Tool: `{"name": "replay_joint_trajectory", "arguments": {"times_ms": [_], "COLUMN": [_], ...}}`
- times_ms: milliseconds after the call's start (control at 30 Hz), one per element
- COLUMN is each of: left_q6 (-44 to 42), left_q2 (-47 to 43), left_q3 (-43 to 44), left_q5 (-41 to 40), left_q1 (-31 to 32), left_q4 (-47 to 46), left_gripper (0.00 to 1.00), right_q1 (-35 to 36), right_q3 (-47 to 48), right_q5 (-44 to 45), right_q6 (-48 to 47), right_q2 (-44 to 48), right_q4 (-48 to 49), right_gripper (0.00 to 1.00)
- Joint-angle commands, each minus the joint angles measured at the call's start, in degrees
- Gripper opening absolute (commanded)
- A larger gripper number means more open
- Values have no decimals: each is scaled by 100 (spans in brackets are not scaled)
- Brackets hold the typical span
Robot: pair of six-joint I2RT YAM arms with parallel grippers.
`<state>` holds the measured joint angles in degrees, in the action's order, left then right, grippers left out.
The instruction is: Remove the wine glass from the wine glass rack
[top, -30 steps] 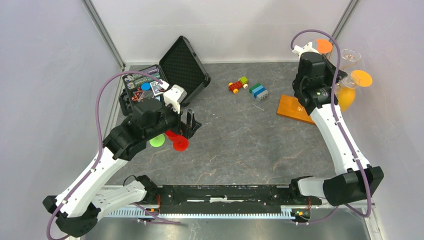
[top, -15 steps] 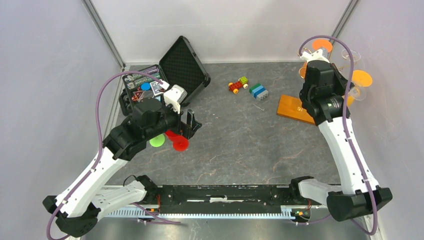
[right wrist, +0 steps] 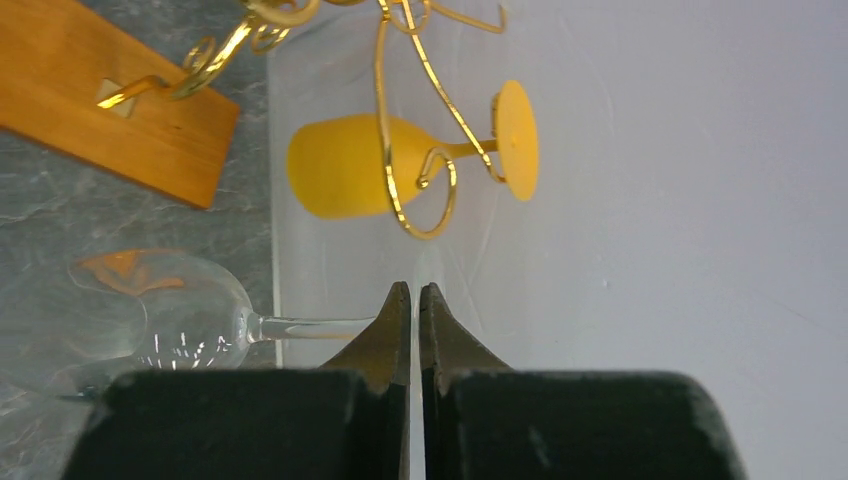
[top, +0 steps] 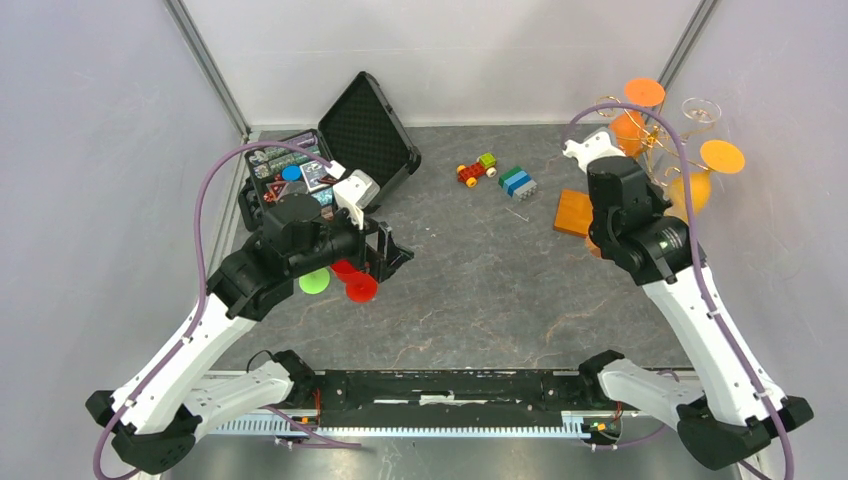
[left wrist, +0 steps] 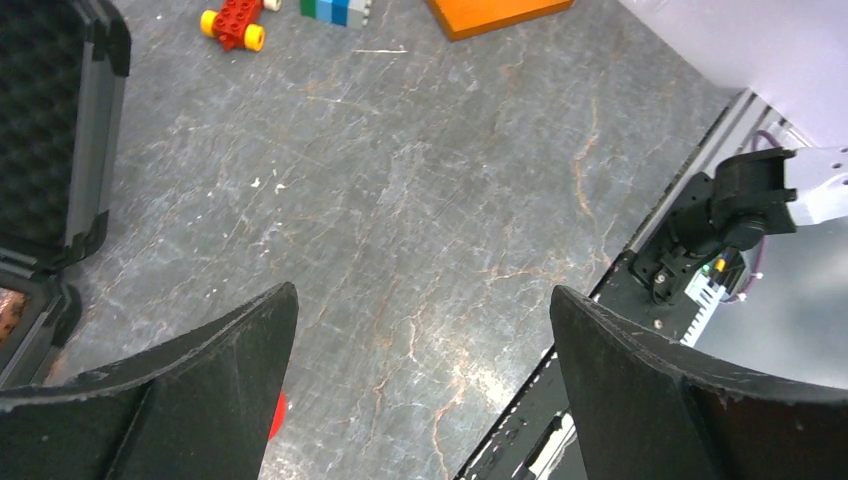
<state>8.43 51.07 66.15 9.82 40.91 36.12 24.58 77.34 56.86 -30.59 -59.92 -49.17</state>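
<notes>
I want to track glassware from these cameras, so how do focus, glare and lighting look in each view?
Top external: even, soft light, faint shadows, everything sharp. Left wrist: table crisp, near fingers dark with little detail. Right wrist: clear wine glass shows small glints and fades into the pale background; orange glass and wine glass rack read clearly.

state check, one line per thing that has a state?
left gripper: open, empty.
right gripper: shut.
black hinged foam-lined case: open, lid up.
gold wire rack on wooden base: upright.
frosted yellow wine glass: hung by its foot on a rack arm.
clear wine glass: empty; stem end hidden behind the right gripper, so cannot tell if it is hung.
</notes>
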Motion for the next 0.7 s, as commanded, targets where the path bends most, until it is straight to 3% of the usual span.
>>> {"name": "replay_joint_trajectory", "arguments": {"times_ms": [0, 133, 267, 500, 667], "left_q6": [-68, 152, 551, 1408, 1988], "left_q2": [41, 139, 323, 747, 1002], "left_q3": [73, 49, -22, -130, -282], "left_q5": [514, 727, 1102, 1760, 2201], "left_q1": [-1, 4, 1, 10, 5], "left_q4": [-491, -708, -1095, -1743, -2352], "left_gripper": [100, 100, 100, 100, 100], "right_q1": [149, 179, 173, 179, 186], "right_q3": [-67, -87, -40, -902, -1753], "right_q5": [-566, -1784, -3631, -6337, -7741], "right_q6": [425, 515, 634, 1004, 1328], "right_q2": [503, 866, 1128, 1559, 1781], "right_q4": [-300, -76, 276, 1701, 3083], "right_gripper": [0, 0, 0, 0, 0]}}
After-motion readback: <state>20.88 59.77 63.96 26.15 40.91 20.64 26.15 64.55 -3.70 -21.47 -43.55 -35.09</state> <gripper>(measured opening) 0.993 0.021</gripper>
